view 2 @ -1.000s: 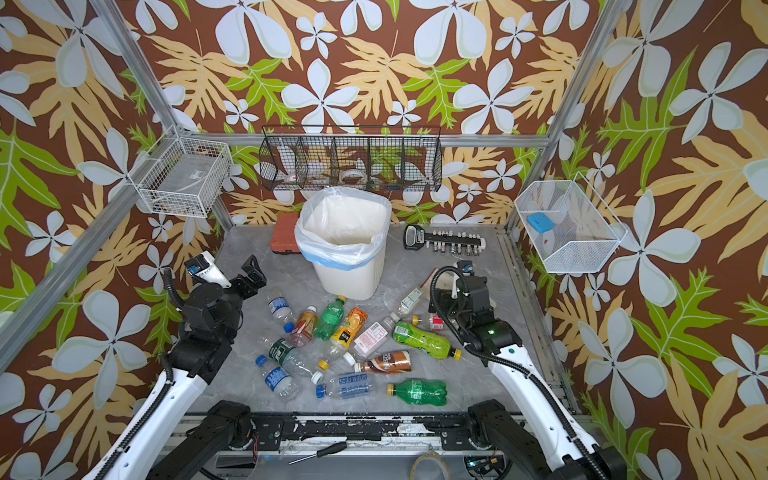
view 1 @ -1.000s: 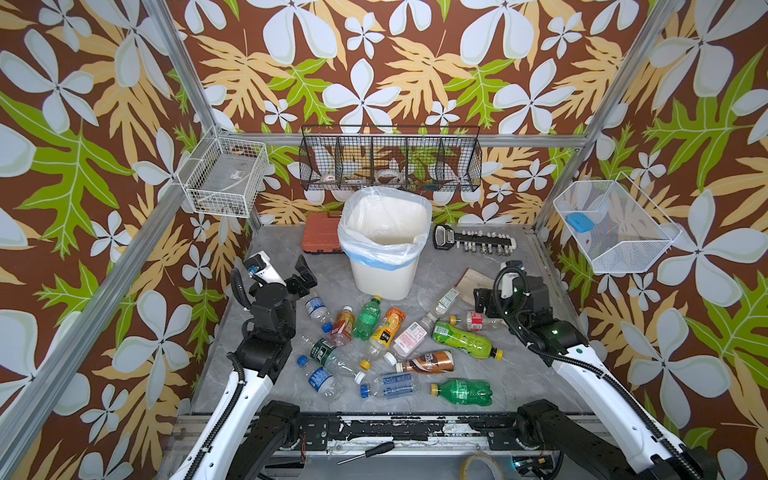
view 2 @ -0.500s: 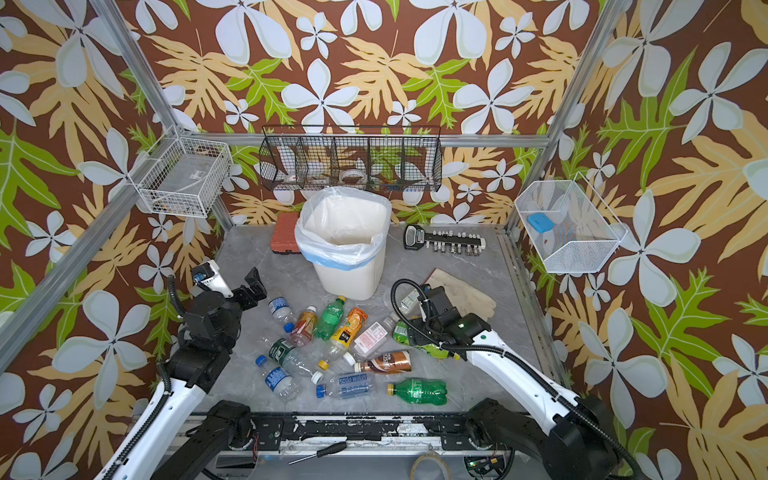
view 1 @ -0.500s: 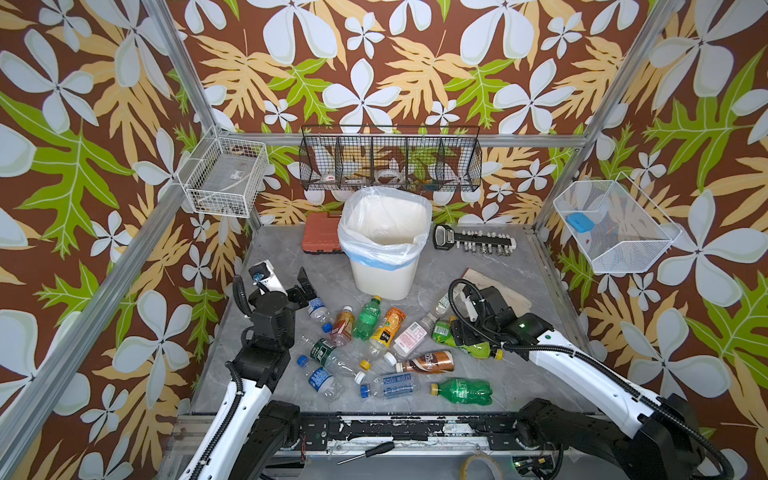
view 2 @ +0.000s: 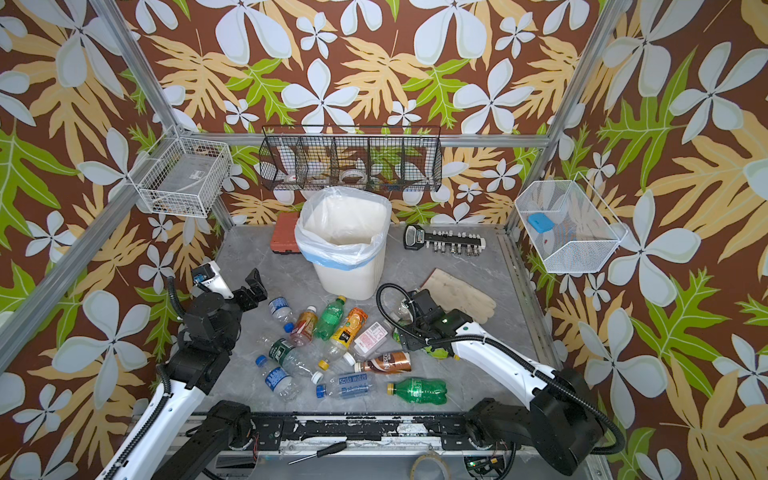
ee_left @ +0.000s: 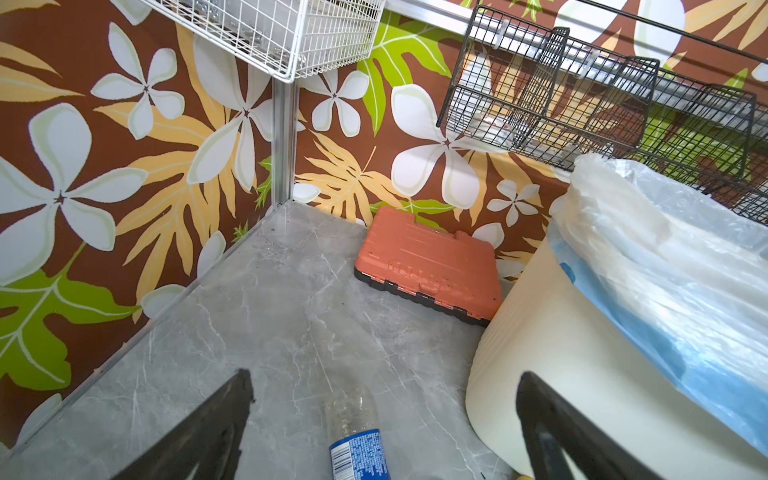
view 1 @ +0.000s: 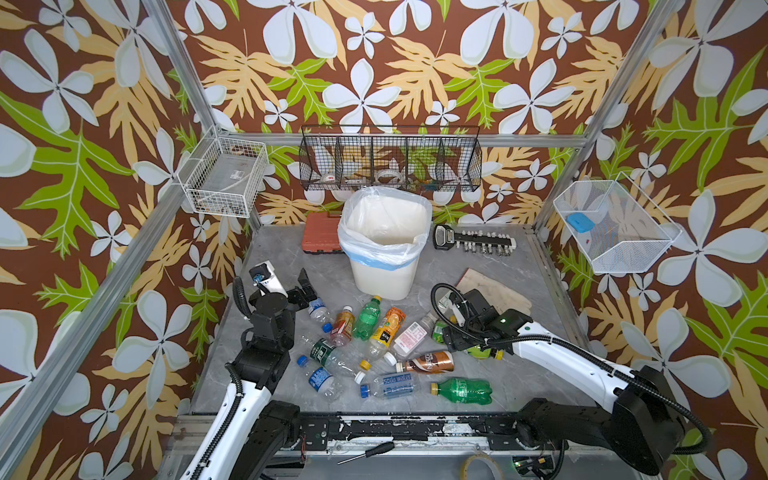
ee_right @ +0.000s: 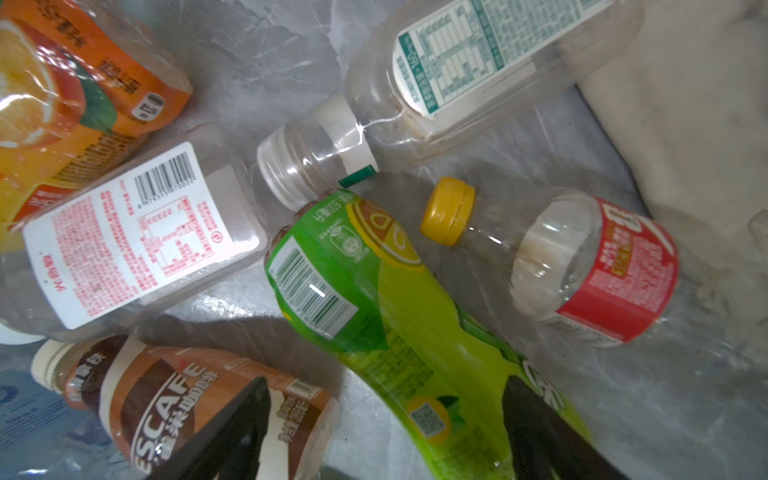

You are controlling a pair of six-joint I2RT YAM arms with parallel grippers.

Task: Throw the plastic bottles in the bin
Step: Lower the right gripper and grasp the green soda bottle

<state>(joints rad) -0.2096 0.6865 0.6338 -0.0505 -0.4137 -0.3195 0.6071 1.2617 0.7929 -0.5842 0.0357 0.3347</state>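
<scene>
Straddling a green-labelled bottle (ee_right: 415, 324), the right pincer (ee_right: 384, 384) gapes, gripping nothing; the left pincer (ee_left: 385, 376) stands wide, empty. Plastic bottles (view 1: 388, 326) lie at six o'clock from the bin (view 1: 382, 278); one brown bottle (ee_right: 174, 395) reads "ESCAFE", start hidden.

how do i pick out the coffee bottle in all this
Start at the white bin at the back and come toward the front edge. There, between the pink-labelled bottle behind it and the frontmost green bottle, the coffee bottle lies on its side. It alone has a dark brown label with big white lettering, and a cream cap.
</scene>
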